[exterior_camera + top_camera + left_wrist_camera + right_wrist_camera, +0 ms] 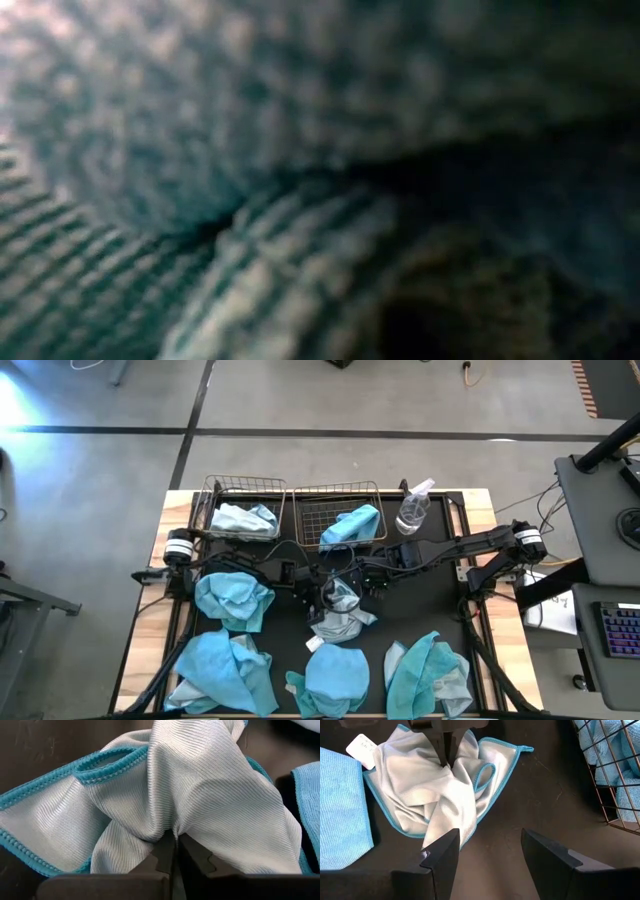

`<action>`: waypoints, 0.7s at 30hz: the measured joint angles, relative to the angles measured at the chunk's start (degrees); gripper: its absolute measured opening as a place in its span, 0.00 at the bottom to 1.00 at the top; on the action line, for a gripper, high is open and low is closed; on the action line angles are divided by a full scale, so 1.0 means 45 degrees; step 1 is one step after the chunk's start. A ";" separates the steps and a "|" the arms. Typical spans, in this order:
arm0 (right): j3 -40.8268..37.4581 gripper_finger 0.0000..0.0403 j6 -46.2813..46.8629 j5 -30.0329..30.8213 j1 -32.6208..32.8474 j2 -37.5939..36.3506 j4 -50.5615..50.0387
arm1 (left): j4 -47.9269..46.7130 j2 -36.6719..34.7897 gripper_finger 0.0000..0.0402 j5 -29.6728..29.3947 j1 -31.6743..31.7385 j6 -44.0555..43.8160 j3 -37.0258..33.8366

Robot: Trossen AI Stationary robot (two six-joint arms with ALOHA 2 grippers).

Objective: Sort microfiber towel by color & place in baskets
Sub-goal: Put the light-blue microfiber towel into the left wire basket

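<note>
A whitish-grey microfiber towel [342,622] with a turquoise hem sits at the table's middle, gathered up into a peak. My left gripper [175,840] is shut on it, and the right wrist view shows that gripper [447,762] above the cloth. My right gripper [490,847] is open and empty, just to the towel's right and far side [372,575]. Two wire baskets stand at the far edge. The left basket [212,500] holds a pale towel [245,518], and the right basket [305,510] holds a turquoise one [352,525]. Cloth fills the low view [300,150]. My left gripper pinches a raised fold [172,827] near the middle of the whitish towel between its two fingers, coming from above and pointing down. The cloth peaks at the fingers and drapes away on all sides. Its hemmed edges [395,827] lie on the table.
Several turquoise towels lie around: one left of centre [233,598] and three along the near edge [225,670], [335,678], [428,675]. A clear spray bottle [413,508] stands right of the baskets. Bare dark mat [530,795] shows between the held towel and the right basket.
</note>
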 joint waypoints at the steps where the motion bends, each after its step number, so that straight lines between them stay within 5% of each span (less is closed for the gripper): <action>1: 0.0000 0.51 0.0000 0.0000 0.0000 0.0000 0.0000 | -0.0184 -0.0100 0.00 0.0082 0.0003 -0.0006 0.0063; 12: -0.0005 0.51 0.0013 0.0456 0.0000 0.0002 0.0005 | -0.4452 -0.2726 0.00 -0.0416 -0.0084 0.0599 0.1834; 21: -0.0081 0.51 0.0037 0.0661 0.0003 0.0005 0.0003 | -0.8732 -0.4956 0.00 -0.4074 -0.0108 0.1133 0.3730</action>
